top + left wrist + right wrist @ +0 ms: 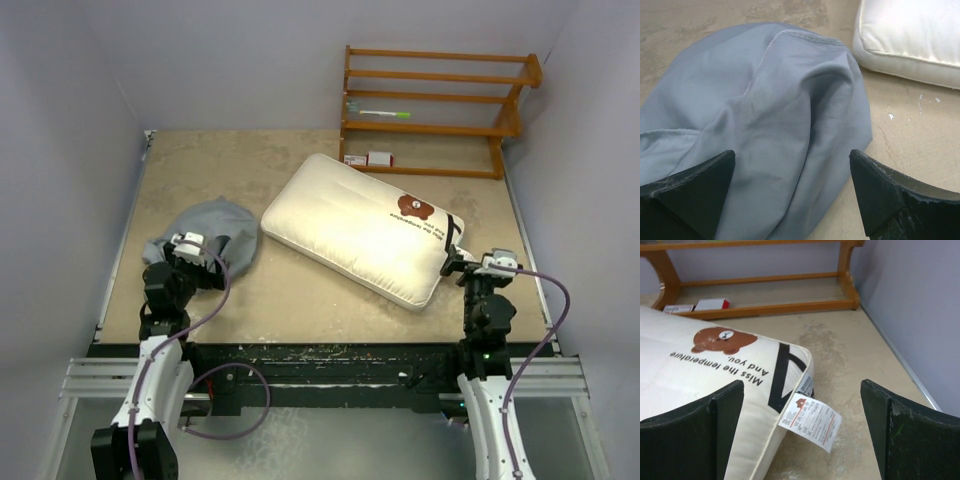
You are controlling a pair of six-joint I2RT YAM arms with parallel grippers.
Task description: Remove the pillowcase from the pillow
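Left gripper (791, 156): jaws spread wide and gripping nothing. It hovers low over the cloth, a dark finger on either side of the folds.
Pillowcase (765, 100): a limp blue-grey heap on the left of the table (300, 290), wrinkled, with a stitched hem showing along its far edge. No part of it wraps the cushion.
Pillow (355, 225): bare, cream-white and plump, lying flat and slantwise across the middle of the table. Its left corner is just beside the heap; whether the two touch I cannot tell.
Bear logo (722, 339): at the pillow's right end, with dark text and a black stripe next to it, all uncovered. A white care tag (810, 420) hangs from that corner.
Right gripper (802, 385): jaws wide apart and empty, low by the pillow's tagged corner and not clamped on it.
Wooden rack (430, 110): against the back wall, well apart from both arms.
Step in hand: by my reading the removal itself is done, since cover and cushion lie as separate things. What is left is the pull-back.
Next move: likely both arms lift clear and draw towards their bases. The left fingers should rise straight up so they do not snag a fold and drag the cloth back against the pillow.
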